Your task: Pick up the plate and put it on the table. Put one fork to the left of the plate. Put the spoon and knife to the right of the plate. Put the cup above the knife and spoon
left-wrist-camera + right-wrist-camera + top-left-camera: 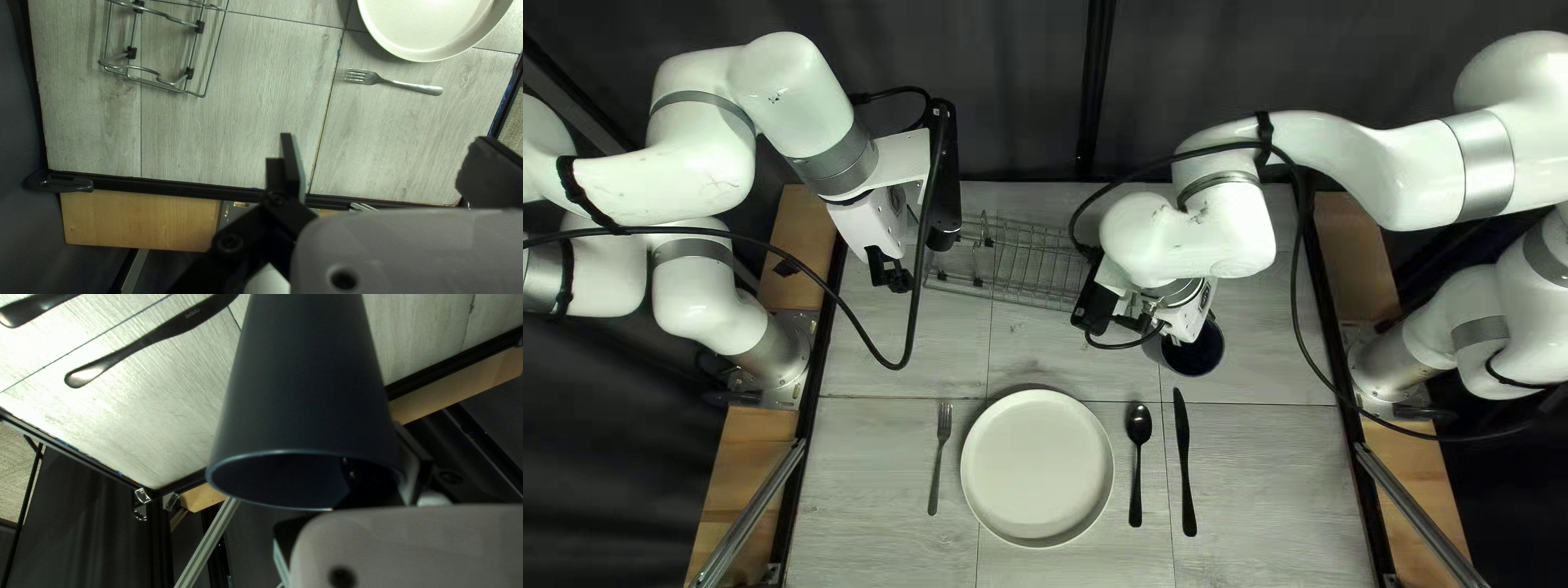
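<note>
Nearest the lens you have the cup [302, 392], its wall pinched by your right tool [1184, 316], one finger inside and one outside, a grip only the right wrist view shows you. Your left tool [891, 272] is spread, near the wire rack [1013, 264]. The top left view gives you the setting on the counter [871, 523]: fork [937, 463] left of the plate [1037, 468], spoon [1137, 468] and knife [1185, 463] to its right, with the cup still held in the air above them.
</note>
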Tool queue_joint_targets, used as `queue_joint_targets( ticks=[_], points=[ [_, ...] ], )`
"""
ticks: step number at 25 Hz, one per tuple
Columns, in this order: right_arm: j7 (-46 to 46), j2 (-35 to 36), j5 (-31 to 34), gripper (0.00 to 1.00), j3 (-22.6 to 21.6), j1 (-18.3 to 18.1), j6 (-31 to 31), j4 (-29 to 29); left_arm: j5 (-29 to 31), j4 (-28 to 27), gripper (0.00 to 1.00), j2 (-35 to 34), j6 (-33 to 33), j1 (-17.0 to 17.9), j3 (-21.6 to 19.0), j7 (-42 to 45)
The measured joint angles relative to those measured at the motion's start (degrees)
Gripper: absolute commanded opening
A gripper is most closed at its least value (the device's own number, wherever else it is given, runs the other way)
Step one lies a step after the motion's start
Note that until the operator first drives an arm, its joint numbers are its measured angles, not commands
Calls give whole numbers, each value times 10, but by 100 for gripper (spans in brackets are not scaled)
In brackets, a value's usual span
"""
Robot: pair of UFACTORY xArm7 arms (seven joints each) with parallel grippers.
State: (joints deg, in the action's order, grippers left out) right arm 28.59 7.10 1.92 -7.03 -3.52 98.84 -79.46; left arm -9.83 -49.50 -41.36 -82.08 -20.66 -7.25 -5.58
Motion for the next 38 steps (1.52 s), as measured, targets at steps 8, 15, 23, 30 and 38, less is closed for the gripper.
queue_joint_targets(
  ticks=[8,15,23,30,38],
  points=[
    [-73,5,-28,0,16,-28,-56,52,0,0,100,0,0,0,0,0],
    [-126,16,-72,0,34,-59,-95,86,0,0,100,0,0,0,0,0],
    [-169,51,-105,0,54,-92,-109,103,0,0,100,0,0,0,0,0],
    [-183,78,-116,0,60,-103,-126,98,0,0,100,0,0,0,0,0],
    [-187,88,-117,100,62,-106,-132,93,0,0,100,0,0,0,0,0]
  ],
)
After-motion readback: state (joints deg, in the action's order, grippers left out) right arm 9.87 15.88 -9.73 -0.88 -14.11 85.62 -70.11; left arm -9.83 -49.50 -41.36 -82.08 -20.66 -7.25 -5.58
